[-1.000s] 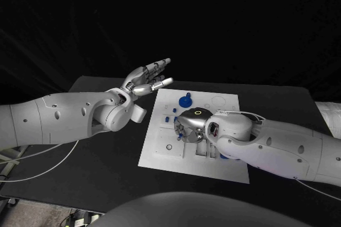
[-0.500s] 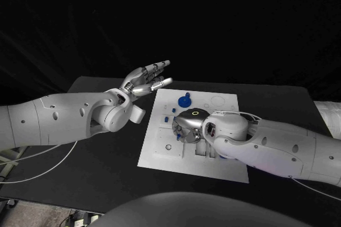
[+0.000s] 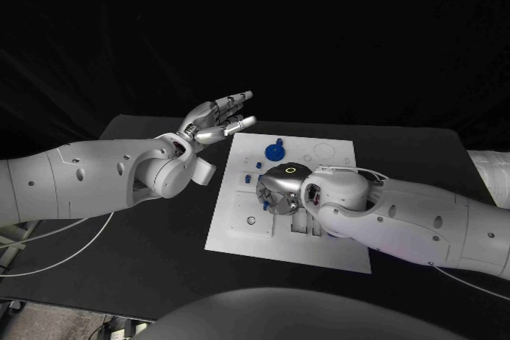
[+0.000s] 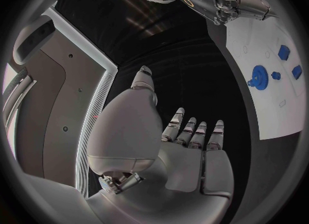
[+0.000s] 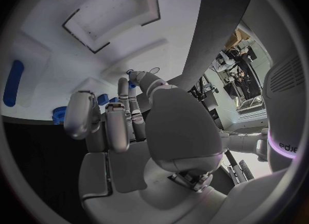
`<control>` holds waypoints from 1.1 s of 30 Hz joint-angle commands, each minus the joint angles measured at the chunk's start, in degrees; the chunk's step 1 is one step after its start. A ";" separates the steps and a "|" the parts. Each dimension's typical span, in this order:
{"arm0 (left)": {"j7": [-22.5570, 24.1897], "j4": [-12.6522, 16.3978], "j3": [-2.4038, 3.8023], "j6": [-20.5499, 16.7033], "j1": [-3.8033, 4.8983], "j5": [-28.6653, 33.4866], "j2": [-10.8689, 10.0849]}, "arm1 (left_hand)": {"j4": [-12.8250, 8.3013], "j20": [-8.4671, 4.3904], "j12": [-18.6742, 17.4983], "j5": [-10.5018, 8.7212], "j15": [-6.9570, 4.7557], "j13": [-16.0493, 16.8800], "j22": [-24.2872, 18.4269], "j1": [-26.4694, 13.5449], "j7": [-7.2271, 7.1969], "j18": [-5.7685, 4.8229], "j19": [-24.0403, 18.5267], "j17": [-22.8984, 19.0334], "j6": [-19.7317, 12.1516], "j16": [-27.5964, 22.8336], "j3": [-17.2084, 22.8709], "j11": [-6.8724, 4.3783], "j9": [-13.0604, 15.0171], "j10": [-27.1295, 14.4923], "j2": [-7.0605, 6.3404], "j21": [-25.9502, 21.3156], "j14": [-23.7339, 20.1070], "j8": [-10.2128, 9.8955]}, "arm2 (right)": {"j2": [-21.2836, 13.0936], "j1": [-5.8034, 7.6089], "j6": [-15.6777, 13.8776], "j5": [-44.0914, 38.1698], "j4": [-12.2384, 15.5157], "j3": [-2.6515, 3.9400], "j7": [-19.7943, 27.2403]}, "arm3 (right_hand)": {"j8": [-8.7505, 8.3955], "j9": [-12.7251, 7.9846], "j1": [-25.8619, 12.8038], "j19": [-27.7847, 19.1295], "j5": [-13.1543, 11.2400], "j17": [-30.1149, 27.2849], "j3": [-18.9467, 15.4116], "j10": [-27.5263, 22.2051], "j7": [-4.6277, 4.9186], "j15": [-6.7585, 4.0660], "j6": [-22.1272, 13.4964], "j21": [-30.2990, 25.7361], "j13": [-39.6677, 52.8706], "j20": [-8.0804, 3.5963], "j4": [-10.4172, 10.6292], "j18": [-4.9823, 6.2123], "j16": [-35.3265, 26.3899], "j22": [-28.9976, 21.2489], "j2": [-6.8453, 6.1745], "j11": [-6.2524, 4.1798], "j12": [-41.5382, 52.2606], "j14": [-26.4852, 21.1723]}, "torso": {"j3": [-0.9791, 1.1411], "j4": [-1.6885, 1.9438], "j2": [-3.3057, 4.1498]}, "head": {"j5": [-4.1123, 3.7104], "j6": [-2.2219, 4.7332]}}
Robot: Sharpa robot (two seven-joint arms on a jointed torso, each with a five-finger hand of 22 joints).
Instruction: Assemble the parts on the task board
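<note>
The white task board (image 3: pixel 242 235) (image 4: pixel 270 116) (image 5: pixel 51 44) lies in the middle of the black table. My right hand (image 3: pixel 281 186) (image 4: pixel 225 0) (image 5: pixel 122 126) is over the board's middle with its fingers curled. Thumb and a finger pinch a small blue part (image 5: pixel 131 84) (image 3: pixel 266 201) above the board. A blue gear (image 3: pixel 278 148) (image 4: pixel 259 75) (image 5: pixel 59 114) stands near the board's far edge. My left hand (image 3: pixel 218 117) (image 4: pixel 187 147) hovers open above the board's far left corner, fingers spread and holding nothing.
Small blue pieces (image 4: pixel 284 52) (image 3: pixel 259 163) lie near the gear. A long blue piece (image 5: pixel 13 82) and a rectangular recess (image 5: pixel 116 10) sit on the board on the near side of my right hand. Bare black table (image 3: pixel 159 237) stretches left of the board; white cables (image 3: pixel 64 244) hang there.
My right hand and forearm have stayed almost still over the board's middle. The left hand has stayed where it was.
</note>
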 commanded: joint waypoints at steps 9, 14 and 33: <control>-0.11 0.09 0.04 1.23 0.01 0.13 0.15 | -0.08 -0.07 0.85 1.18 0.89 0.08 -0.15 0.96 0.24 1.77 0.10 0.12 0.30 0.56 1.39 0.89 0.05 -0.06 2.08 -0.15 -0.06 0.19 | -0.05 -0.13 1.93 -0.94 0.12 -0.06 -0.31 | -0.49 0.11 -0.15 -0.76 -0.33 0.61 0.59 -0.38 -0.12 -0.11 -0.61 -0.79 -0.16 0.07 -0.30 1.03 -0.70 8.51 -0.36 0.24 -0.44 -0.61 | 0.00 -0.01 -0.01 | 0.06 0.00; -0.21 0.09 0.04 1.32 0.01 0.13 0.20 | -0.09 -0.05 1.01 1.44 1.11 0.08 -0.16 1.17 0.21 1.95 0.11 0.14 0.39 0.69 1.57 1.04 0.05 -0.08 2.39 -0.15 -0.03 0.20 | -0.17 -0.13 1.99 -1.04 0.36 -0.06 -0.26 | -0.59 0.14 0.01 -0.91 -0.30 0.45 0.72 -0.56 -0.16 -0.21 -0.61 -1.01 -0.15 0.00 -0.51 1.08 -0.81 8.45 -0.38 0.23 -0.51 -0.74 | 0.01 0.00 0.01 | 0.25 0.00; -0.69 0.03 0.04 1.56 0.01 0.13 0.27 | -0.25 0.06 1.77 2.63 1.92 0.11 -0.15 2.81 1.23 3.06 0.17 0.23 1.23 1.35 2.61 1.44 0.13 -0.15 4.64 -0.10 0.12 0.30 | 0.16 -0.34 3.94 -1.17 0.23 -0.06 -0.94 | -4.65 -0.88 -1.84 -3.79 -7.37 -2.47 0.59 -6.42 -1.30 0.19 -5.43 -5.46 0.47 0.19 -0.24 1.79 -2.84 7.30 -0.97 1.25 -1.67 -3.23 | 0.00 0.02 0.02 | 0.21 0.00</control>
